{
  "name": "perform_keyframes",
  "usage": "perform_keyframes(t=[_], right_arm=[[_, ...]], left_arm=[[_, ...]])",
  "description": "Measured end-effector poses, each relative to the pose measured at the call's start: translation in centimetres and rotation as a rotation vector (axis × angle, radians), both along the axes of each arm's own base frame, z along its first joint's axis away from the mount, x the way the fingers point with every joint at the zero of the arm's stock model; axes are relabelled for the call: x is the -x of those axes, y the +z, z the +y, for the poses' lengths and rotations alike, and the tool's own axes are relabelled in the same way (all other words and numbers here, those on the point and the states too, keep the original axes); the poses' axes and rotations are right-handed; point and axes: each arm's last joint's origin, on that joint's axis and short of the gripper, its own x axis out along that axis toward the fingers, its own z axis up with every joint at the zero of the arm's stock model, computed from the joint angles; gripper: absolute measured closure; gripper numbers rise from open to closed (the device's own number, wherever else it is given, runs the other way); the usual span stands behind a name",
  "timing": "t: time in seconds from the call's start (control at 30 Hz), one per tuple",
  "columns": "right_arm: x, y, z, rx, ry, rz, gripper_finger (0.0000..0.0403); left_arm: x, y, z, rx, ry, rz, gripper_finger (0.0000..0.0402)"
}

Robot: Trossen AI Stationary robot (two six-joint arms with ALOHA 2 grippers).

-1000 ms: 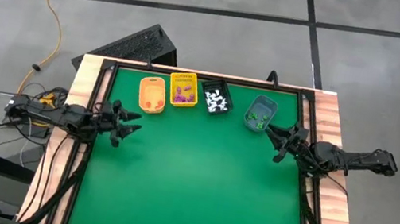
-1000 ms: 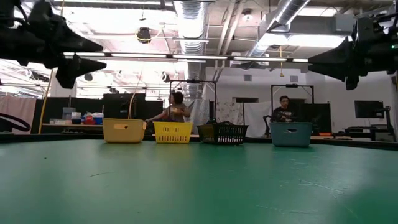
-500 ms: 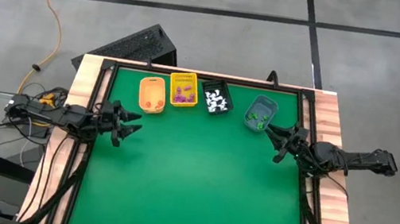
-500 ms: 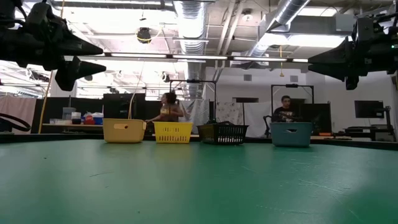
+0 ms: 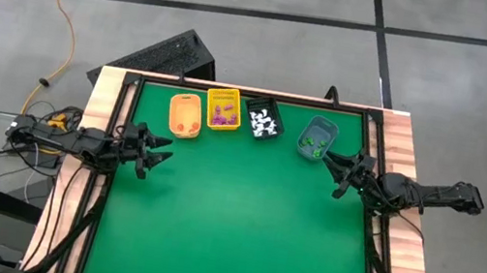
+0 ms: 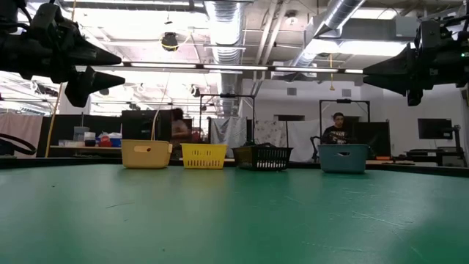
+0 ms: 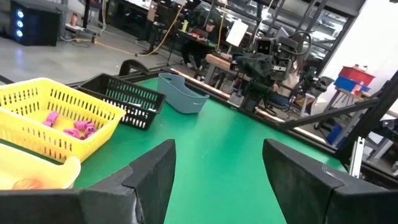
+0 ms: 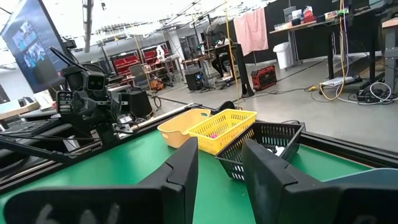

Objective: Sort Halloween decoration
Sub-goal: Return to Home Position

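The Halloween decoration lies in four bins lined up along the table's far edge. Orange-brown pieces (image 5: 189,129) are in the orange bin (image 5: 185,114) and purple ones (image 5: 222,113) in the yellow basket (image 5: 222,109). White ones (image 5: 264,122) fill the black basket (image 5: 263,120), and green ones (image 5: 317,149) sit in the blue-grey bin (image 5: 318,137). My left gripper (image 5: 161,151) hovers open at the table's left edge, level, nothing between its fingers (image 7: 155,168). My right gripper (image 5: 331,173) hovers open at the right edge, close to the blue-grey bin, also with nothing between its fingers.
The green mat (image 5: 228,232) stretches bare from the bins to the near edge. A dark rail (image 5: 375,236) and wooden border frame the table. Beyond the far edge, people (image 6: 337,132) and workshop furniture show in the room.
Both arms have kept still. A person in the room beyond the far edge has walked toward the left.
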Motion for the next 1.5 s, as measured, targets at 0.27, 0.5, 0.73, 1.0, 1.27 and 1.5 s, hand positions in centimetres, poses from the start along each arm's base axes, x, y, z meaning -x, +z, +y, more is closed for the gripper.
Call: perform_keyframes(t=[0.27,0.5,0.73,1.0,1.27,1.5], right_arm=[[0.0,0.0,0.0,0.0,0.0,0.0,0.0276],[0.0,0.0,0.0,0.0,0.0,0.0,0.0276],[0.0,-0.01,0.0,0.0,0.0,0.0,0.0276],[0.0,-0.01,0.0,0.0,0.0,0.0,0.0276],[0.0,-0.01,0.0,0.0,0.0,0.0,0.0276],[0.0,-0.01,0.0,0.0,0.0,0.0,0.0276]], left_arm=[[0.0,0.0,0.0,0.005,-0.001,-0.001,0.017],[0.0,-0.02,0.0,0.003,-0.001,0.0,0.017],[0.0,-0.02,0.0,-0.002,0.0,0.001,0.017],[0.0,-0.02,0.0,0.01,-0.002,-0.002,0.017],[0.0,-0.03,0.0,0.011,-0.002,-0.003,0.017],[0.0,-0.03,0.0,0.012,-0.002,-0.003,0.017]])
